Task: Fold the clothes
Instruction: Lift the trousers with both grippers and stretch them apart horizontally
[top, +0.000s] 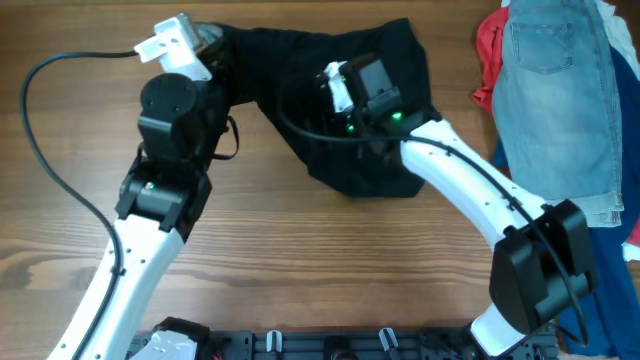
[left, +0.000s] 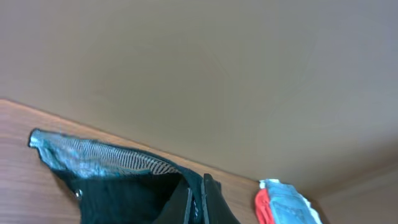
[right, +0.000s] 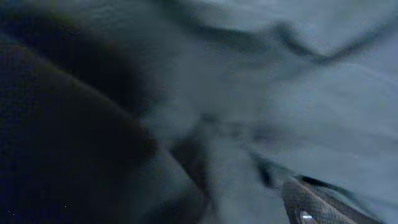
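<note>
Left fingers (left: 216, 208) are together, pinched on the ribbed waistband (left: 106, 155) of the black garment (top: 300, 65). That corner looks lifted high off the worktop (top: 300, 260).

From the pinch the garment runs away toward the right arm's side. Its long axis is roughly across the worktop, with the bulk lying flat.

Right fingers (right: 311, 208) sit over the middle of the fabric, cloth directly below them and filling the wrist view (close and blurred; they're apart and not nipping anything).

So the left arm has the waistband corner, and the right arm is nearer the body of the garment and its far edge. My read: the next fold hinges on that. Fabric lies below and outboard of the right fingers, so that arm wants an edge, not the middle.

Denim shorts (top: 560, 100) and red cloth (top: 490, 50) lie further outboard of the right fingers, apart from the garment.
</note>
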